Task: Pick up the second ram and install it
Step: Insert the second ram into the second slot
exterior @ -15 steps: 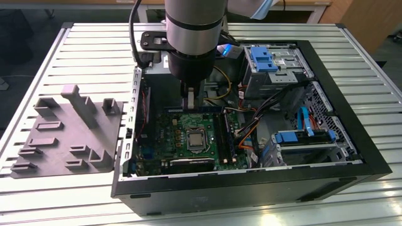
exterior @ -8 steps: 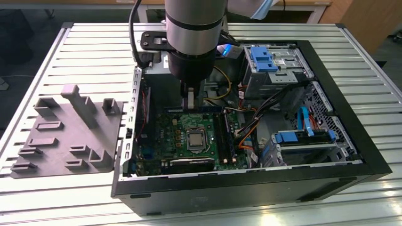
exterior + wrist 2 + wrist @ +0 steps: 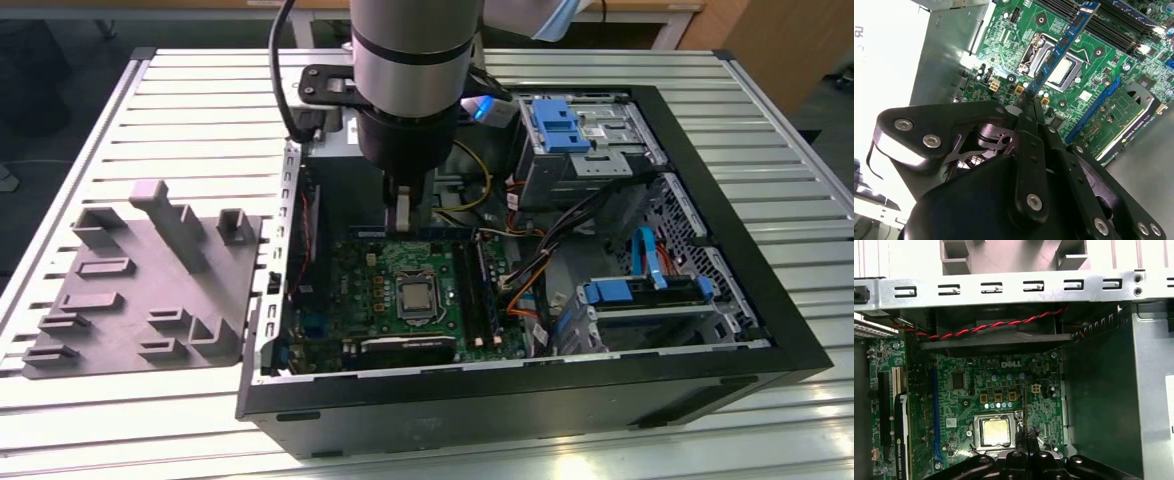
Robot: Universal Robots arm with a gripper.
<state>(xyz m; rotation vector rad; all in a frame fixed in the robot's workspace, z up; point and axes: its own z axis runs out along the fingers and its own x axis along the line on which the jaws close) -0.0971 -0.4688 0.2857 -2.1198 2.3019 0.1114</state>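
Second ram [image 3: 1064, 46], slim blue-green stick, pinched by gripper [image 3: 1030, 100], over motherboard [image 3: 999, 60]

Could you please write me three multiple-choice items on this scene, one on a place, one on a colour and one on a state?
1. Where is the gripper?
A) outside the computer case
B) inside the open case, above the motherboard
C) resting on the case's rim

2. What colours is the twisted wire?
A) red and black
B) yellow and white
C) all blue

3. What state is the second ram in?
A) seated in a slot
B) lying loose on the motherboard
C) clamped in the gripper

Answers: 1 B, the exterior view shows the arm reaching into the case over the board; 2 A, as the first wrist view shows; 3 C, the second wrist view shows the fingers closed on the stick.
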